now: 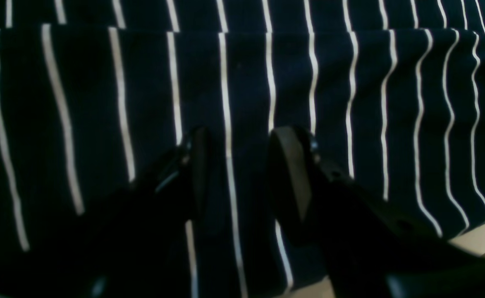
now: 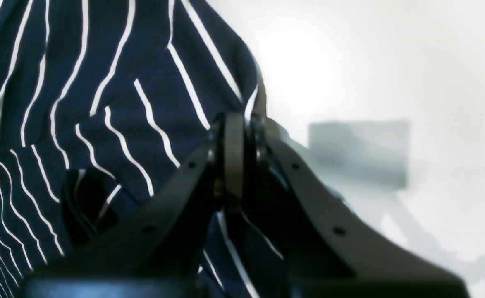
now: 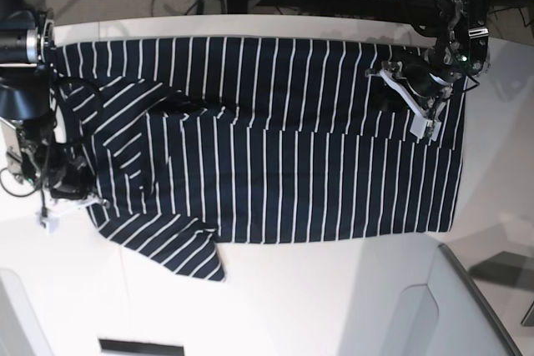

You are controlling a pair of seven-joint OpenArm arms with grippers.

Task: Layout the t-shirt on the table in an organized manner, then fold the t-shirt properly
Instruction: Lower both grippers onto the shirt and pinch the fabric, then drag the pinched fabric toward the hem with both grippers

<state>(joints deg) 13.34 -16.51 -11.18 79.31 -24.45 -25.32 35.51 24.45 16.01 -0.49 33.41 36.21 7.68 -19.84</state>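
Right hand (image 2: pixel 239 136) pinching the sleeve edge of the dark navy white-striped fabric t-shirt (image 3: pixel 275 147).
Left hand (image 1: pixel 238 165), fingers spread, hovers over the shirt, which lies spread across the white matte desk (image 3: pixel 334 306).

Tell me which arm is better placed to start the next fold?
Probably the right: the right pincer is already shut on the t-shirt edge, while the left pincer hovers open over flat fabric.
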